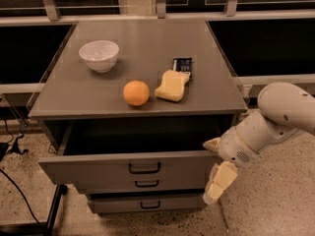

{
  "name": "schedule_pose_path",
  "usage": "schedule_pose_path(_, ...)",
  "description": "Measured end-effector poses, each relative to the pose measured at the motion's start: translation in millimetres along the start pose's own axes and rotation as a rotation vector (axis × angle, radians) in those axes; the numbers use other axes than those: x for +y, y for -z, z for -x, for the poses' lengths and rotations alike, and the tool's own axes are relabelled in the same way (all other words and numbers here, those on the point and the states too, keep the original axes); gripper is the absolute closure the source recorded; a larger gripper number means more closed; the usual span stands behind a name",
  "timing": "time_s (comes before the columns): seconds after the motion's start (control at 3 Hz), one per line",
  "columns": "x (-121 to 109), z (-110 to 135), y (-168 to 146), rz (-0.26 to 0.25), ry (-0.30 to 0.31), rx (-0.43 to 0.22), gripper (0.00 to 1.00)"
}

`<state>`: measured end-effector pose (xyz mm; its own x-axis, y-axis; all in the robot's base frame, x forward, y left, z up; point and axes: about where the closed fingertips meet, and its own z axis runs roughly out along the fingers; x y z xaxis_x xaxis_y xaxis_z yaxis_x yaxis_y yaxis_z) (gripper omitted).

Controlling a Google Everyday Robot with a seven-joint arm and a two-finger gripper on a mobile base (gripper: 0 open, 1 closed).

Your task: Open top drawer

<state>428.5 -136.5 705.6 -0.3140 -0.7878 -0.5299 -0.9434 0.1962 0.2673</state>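
Note:
The top drawer (93, 169) is a wide grey metal drawer with a black bar handle (144, 168) at its centre. It stands pulled out from the cabinet, and its dark deep box (142, 136) shows under the cabinet top. My gripper (215, 163) is at the right end of the drawer front, beside its corner and away from the handle. One cream finger (212, 143) is near the drawer's top edge and the other (219, 181) hangs lower. The gripper is open and holds nothing.
Two narrower grey drawers (146, 184) (149, 205) sit shut below. On the cabinet top (147, 43) are a white bowl (99, 55), an orange (136, 93), a yellow sponge (172, 86) and a dark packet (182, 65). Black cables and a stand leg (54, 205) lie at the lower left.

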Motion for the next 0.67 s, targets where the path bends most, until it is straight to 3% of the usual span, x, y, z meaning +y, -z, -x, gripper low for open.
schedule_pose_path(0.67, 18.0, -7.0, 3.4, 0.052, -0.027, 0.02, 0.0)
